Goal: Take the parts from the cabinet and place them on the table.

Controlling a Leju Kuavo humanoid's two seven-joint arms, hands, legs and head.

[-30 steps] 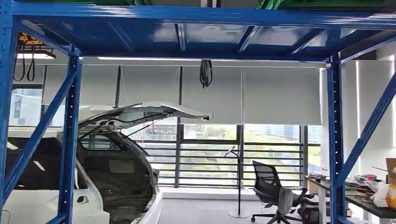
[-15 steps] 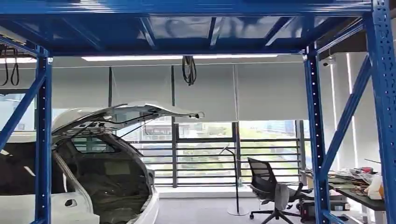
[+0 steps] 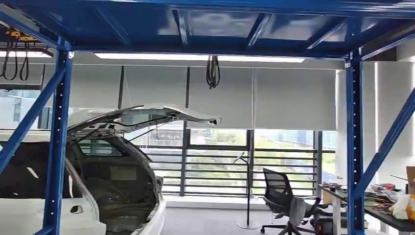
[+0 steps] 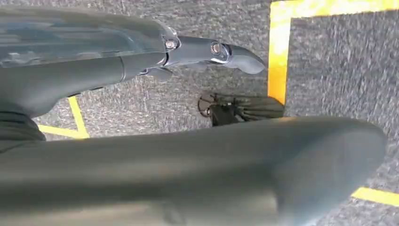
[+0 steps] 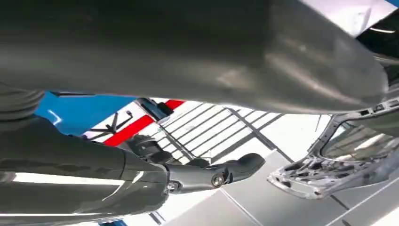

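The blue steel rack frames the head view, with the underside of its shelf overhead. My left hand hangs over grey carpet with yellow tape lines; its fingers are stretched out and hold nothing. My right hand has its fingers extended too, apart from the thick thumb, with nothing between them. Behind it lies the open tailgate of the car.
A white car with its tailgate raised stands beyond the rack on the left. A black office chair and a cluttered table are at the right, past the rack. Windows with blinds fill the back.
The whole head picture has shifted right and slightly down since half a second ago, back toward where it was one second ago: the camera has moved, not the things.
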